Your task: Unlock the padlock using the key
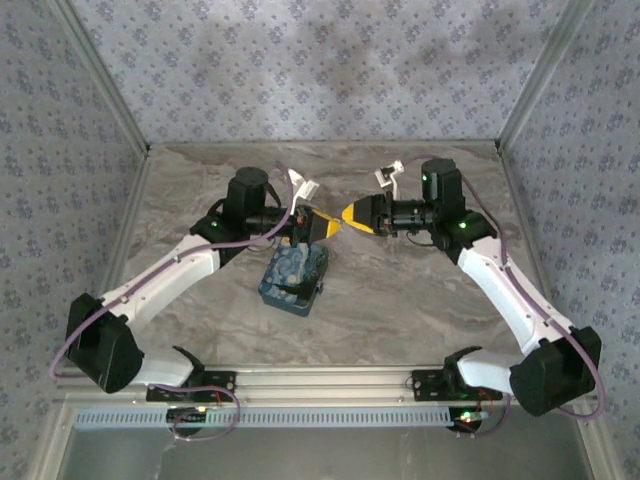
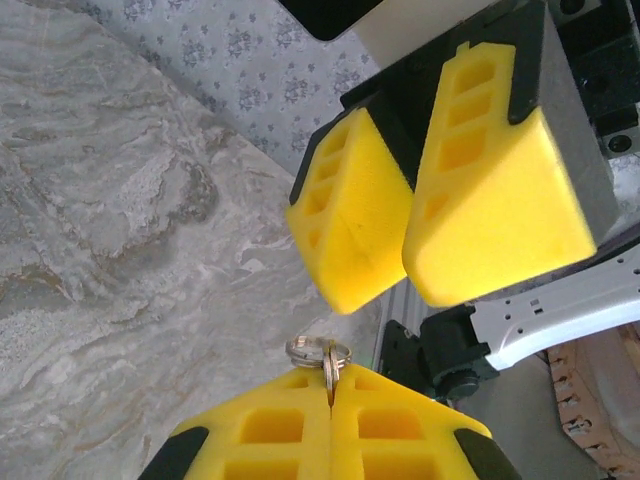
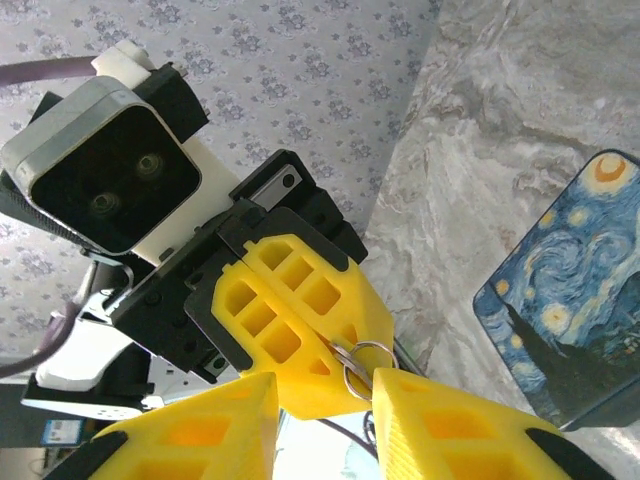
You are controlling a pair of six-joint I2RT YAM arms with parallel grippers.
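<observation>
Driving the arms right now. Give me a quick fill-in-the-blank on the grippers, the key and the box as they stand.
1. The left gripper is shut on the key, whose metal ___ pokes out above it.
2. The right gripper faces it with its jaws ___.
3. The box on the table has a lid painted mainly ___.
Missing words: ring; open; blue.
</observation>
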